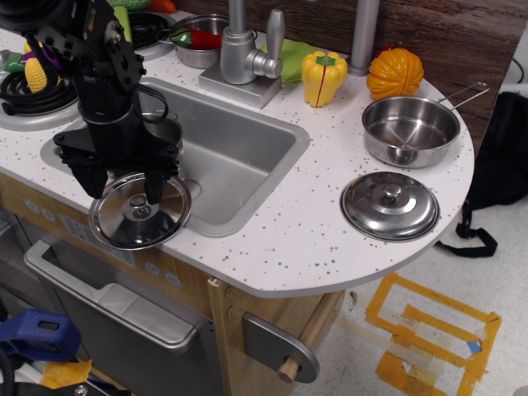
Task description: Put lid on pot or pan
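1. Lid (140, 211), the flat, mirror-bright steel one with a stepped ring and a small centre knob, lies at about 8 o'clock in the only view. It rests flat on the front lip of the counter (313, 239), with its far edge at the rim of the sink (239, 157).
2. The black gripper (125, 183) hangs directly over the lid, pointing down. Its fingers (155, 186) are spread apart. One is at 10 o'clock of the knob and the other is just at 1 o'clock of it. Nothing is clamped, and I cannot tell whether the tips touch the steel. The stance reads as lining up to pinch the knob, the only raised feature on so flat a disc.
3. The pot (171, 132) seems to be the shiny straight-walled piece standing in the sink at 12 o'clock of the lid. The arm hides most of it, so its mouth cannot be judged. It sits close by, so the carry would be short, though the lid must come down level to seat.
4. Well apart at 3 o'clock sit the lookalikes. One is a more domed steel lid (389, 206) on the speckled white top. At its 12 o'clock is a shallow steel pan (410, 130), with its long wire handle pointing to 2 o'clock.
5. Along the back edge stand a brushed metal tap (243, 49), a glossy yellow toy pepper (323, 78) and a ribbed orange pumpkin (394, 73).
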Tool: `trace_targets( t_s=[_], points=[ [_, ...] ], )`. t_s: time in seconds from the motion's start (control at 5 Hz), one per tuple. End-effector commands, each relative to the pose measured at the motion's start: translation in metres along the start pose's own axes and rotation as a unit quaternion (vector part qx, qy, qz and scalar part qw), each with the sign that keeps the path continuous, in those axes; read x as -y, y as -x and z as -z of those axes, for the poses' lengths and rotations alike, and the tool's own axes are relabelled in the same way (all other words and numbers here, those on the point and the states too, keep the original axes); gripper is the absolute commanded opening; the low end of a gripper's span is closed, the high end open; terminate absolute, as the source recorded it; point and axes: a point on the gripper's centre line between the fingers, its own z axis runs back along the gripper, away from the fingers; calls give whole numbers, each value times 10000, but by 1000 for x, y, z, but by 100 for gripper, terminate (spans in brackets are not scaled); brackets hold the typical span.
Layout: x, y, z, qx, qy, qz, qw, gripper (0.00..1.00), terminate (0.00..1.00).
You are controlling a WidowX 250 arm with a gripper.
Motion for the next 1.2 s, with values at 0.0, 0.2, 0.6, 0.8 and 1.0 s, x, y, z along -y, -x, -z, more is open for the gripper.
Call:
trace_targets(
  t_s=[0.0,0.2,0.6,0.8,1.0],
  points=[
    [-1,-5,3,255,63,-10,9997,100,0],
    [-1,-5,9,321,121,-14,9994,100,0],
    [-3,-6,15,328,168,-81,9993,0,0],
    [-3,-6,15,336,171,-79,9993,0,0],
    [-8,-10,5,391,-1,69,9992,0,0]
  ],
)
